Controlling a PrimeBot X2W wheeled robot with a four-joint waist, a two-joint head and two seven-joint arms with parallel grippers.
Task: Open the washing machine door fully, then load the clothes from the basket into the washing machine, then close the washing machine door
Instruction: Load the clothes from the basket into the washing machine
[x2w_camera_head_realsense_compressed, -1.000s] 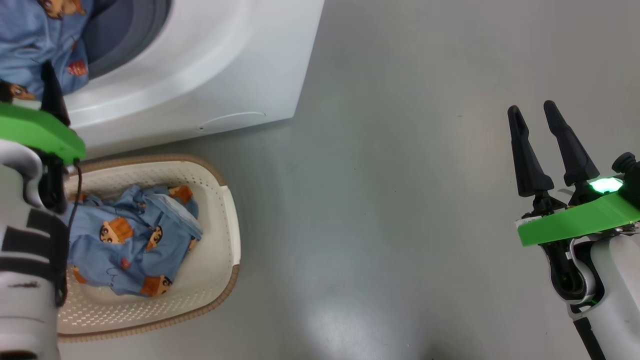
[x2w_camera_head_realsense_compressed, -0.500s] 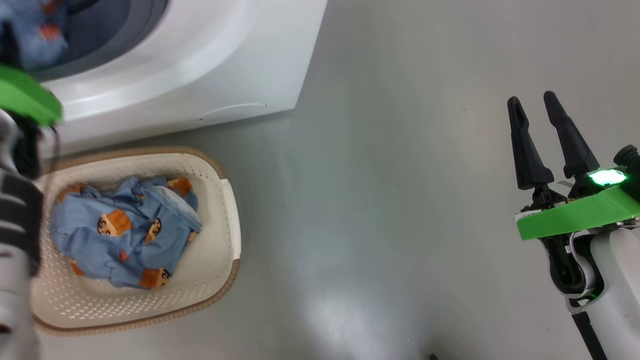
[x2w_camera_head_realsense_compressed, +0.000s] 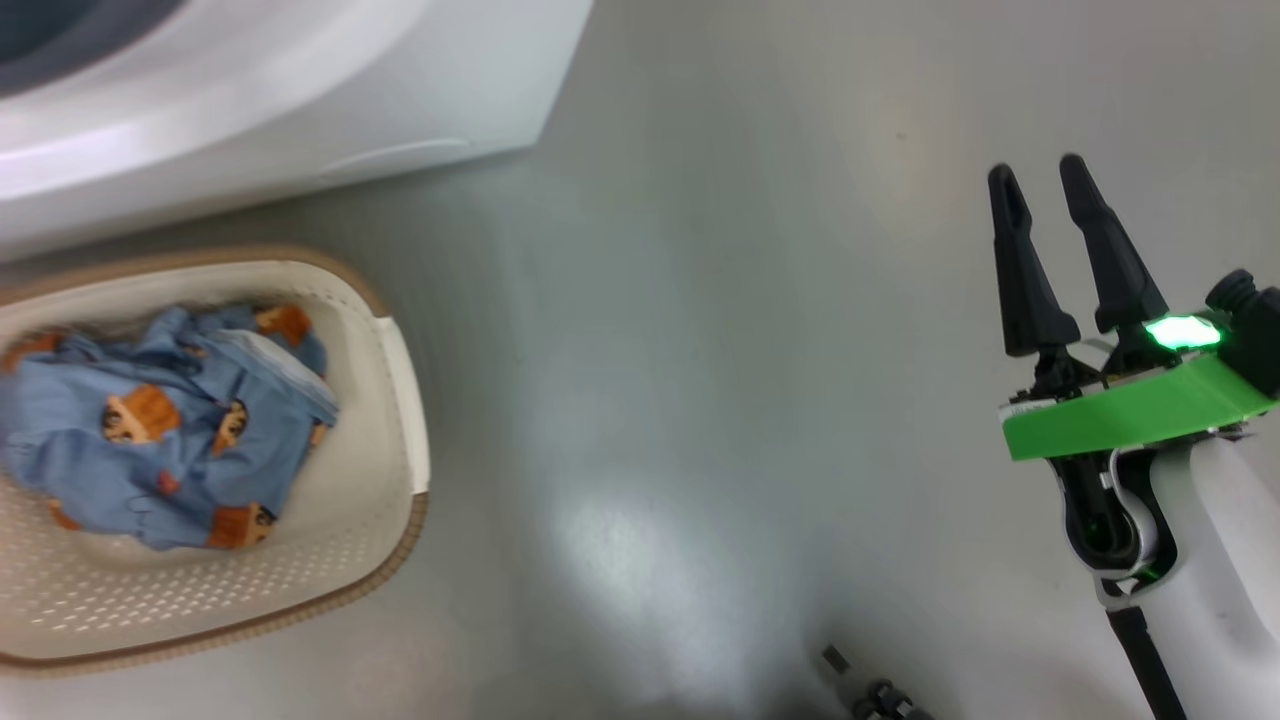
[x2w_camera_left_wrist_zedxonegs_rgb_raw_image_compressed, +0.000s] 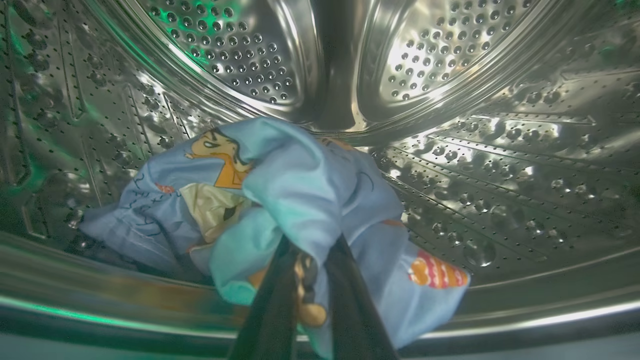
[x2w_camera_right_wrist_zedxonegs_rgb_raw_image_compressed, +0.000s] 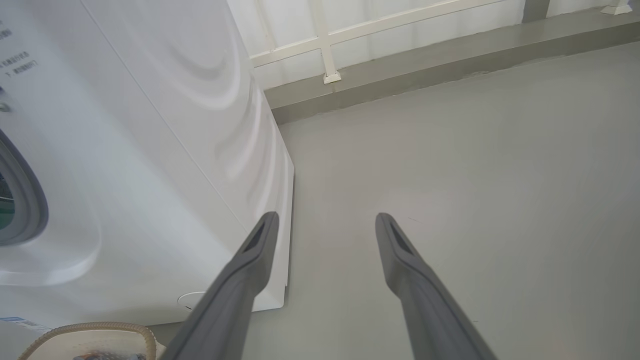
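Inside the washing machine's steel drum (x2w_camera_left_wrist_zedxonegs_rgb_raw_image_compressed: 450, 150), my left gripper (x2w_camera_left_wrist_zedxonegs_rgb_raw_image_compressed: 311, 250) is shut on a light blue garment (x2w_camera_left_wrist_zedxonegs_rgb_raw_image_compressed: 280, 190) printed with cartoon figures; the cloth drapes over the fingertips and rests on the drum's lower wall. More of the clothes (x2w_camera_head_realsense_compressed: 150, 430) lie in the cream basket (x2w_camera_head_realsense_compressed: 405, 400) on the floor in front of the white washing machine (x2w_camera_head_realsense_compressed: 250, 100). My right gripper (x2w_camera_head_realsense_compressed: 1040, 175) hangs open and empty over bare floor at the right, away from both. The washing machine door is out of view.
Grey floor (x2w_camera_head_realsense_compressed: 700, 350) stretches between the basket and my right arm. In the right wrist view, the washing machine's side (x2w_camera_right_wrist_zedxonegs_rgb_raw_image_compressed: 150, 125) stands to the left, with a low ledge and white railing (x2w_camera_right_wrist_zedxonegs_rgb_raw_image_compressed: 350, 40) behind. A small dark part (x2w_camera_head_realsense_compressed: 870, 695) sits at the head view's bottom edge.
The head camera has swung, shifting the whole picture left. My left arm, with the blue garment, is now inside the machine's drum, out of the head view. The right gripper stays open.
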